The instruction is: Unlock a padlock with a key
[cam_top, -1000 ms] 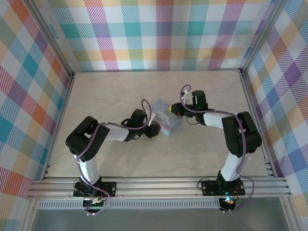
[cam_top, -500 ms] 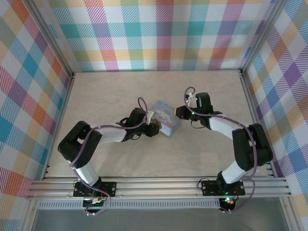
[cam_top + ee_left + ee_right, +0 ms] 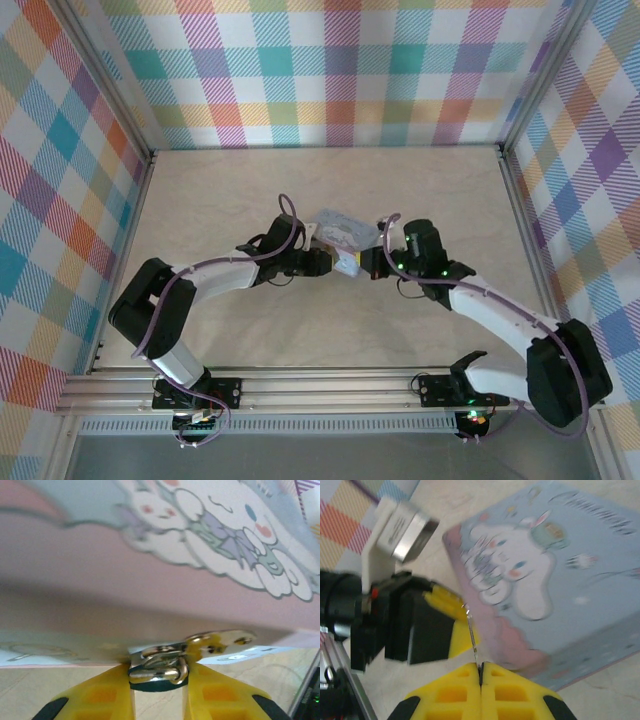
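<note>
Centre of pale marbled tabletop (image 3: 220,200): both grippers meet at the near side of a pale blue rectangular tin (image 3: 345,230) with a white cartoon character on its lid.

Left gripper (image 3: 159,682): yellow fingers pressed against either side of the tiny padlock (image 3: 159,667) with a dark body and silvery metal shackle. Grasping it. The padlock sits directly under the tin's pink side wall, up against a silvery hasp plate (image 3: 220,641). Its body is mostly hidden between the fingers.

Right gripper (image 3: 481,672): clenched on a thin silvery metal key (image 3: 471,632), seen edge-on. The key's tip lies just beside the left gripper's yellow fingers; cannot tell whether they touch.

The tin's wall crowds the padlock from above. Purple cables (image 3: 285,215) loop over both wrists. Plaid walls (image 3: 330,70) on three sides; an aluminium rail (image 3: 330,385) runs along the near edge.
</note>
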You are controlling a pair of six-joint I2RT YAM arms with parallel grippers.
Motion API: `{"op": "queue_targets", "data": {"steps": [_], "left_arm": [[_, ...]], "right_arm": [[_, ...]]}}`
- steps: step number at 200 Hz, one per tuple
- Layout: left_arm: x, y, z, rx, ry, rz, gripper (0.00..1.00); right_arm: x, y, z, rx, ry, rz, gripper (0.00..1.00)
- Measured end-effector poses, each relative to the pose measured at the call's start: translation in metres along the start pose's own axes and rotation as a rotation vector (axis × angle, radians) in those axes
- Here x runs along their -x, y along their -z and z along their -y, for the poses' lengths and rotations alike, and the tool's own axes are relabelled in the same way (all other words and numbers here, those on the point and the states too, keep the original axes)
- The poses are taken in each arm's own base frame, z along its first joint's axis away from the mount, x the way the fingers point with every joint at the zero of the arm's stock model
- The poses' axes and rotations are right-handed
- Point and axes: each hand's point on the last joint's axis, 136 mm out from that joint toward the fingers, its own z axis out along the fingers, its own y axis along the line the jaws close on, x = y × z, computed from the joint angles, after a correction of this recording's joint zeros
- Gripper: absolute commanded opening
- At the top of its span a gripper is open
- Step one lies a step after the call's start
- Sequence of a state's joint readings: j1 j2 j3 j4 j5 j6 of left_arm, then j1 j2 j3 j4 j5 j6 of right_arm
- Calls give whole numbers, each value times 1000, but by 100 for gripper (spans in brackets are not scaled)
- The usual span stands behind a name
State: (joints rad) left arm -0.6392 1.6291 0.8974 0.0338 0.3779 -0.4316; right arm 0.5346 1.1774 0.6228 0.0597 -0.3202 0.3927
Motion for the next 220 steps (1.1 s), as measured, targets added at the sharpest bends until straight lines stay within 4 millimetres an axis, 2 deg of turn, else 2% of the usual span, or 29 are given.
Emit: {"op": "queue_targets", "data": {"steps": [18, 49, 102, 135, 220], "left_arm": [[3, 1, 4, -5, 23, -6, 22], [0, 3, 7, -9, 61, -36, 21], [2, -4, 15, -34, 133, -92, 21], [3, -6, 19, -39, 166, -122, 21], [-4, -14, 18, -43, 214, -173, 21]], "right_arm": [[-21, -5, -2, -5, 33, -37, 0], [-52, -13, 5, -39, 76, -103, 0], [-78, -30, 16, -84, 147, -165, 0], [-82, -38, 22, -102, 169, -166, 0], [-67, -50, 21, -94, 209, -93, 0]]}}
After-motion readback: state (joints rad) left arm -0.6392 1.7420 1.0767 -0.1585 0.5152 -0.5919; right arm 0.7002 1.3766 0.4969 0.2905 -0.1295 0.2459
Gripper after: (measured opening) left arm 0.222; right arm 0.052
